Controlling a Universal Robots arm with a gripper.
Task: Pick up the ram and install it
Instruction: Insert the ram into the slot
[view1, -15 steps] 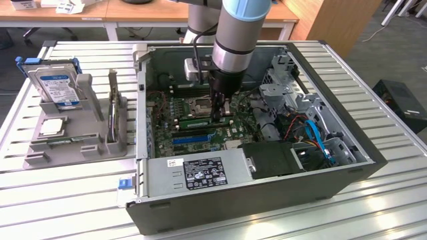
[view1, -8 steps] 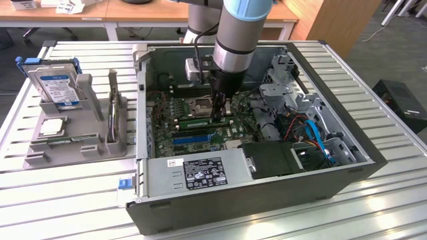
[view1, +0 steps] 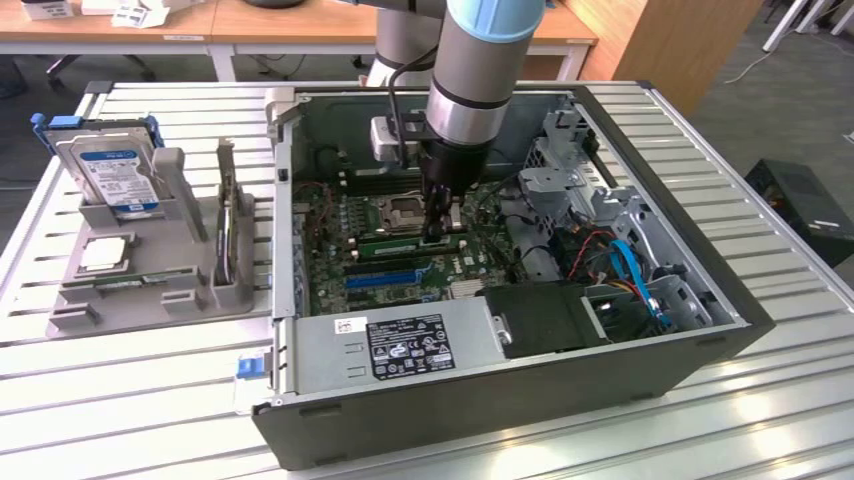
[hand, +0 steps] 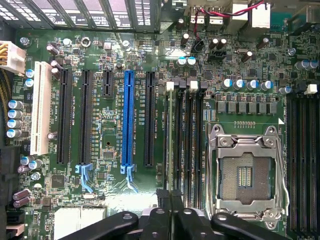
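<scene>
**A:** So, where is the ram (view1: 395, 241) right now?

**B:** Inside the open computer case (view1: 534, 395). It stands on edge along a memory slot of the motherboard. In the exterior view that puts it at six o'clock of the processor socket (view1: 404, 210), just beside it. The blue slot (view1: 387, 277) is further out, toward six o'clock again.

**A:** And the hand (view1: 438, 232)?

**B:** It reaches straight down into the case on the end of the arm. In the wrist view the hand (hand: 171, 197) has its black fingers (hand: 161, 210) drawn together on the ram (hand: 172, 140), pinching the thin green edge between them. The processor socket (hand: 247, 172) sits to one side of the stick and the blue slot (hand: 128, 120) to the other.

**A:** Is it fully seated?

**B:** I can't tell from either view.

**A:** Anything else on the desk (view1: 134, 400)?

**B:** A grey rack (view1: 160, 290) at nine o'clock of the case, with a hard drive (view1: 118, 175) standing in it
</scene>
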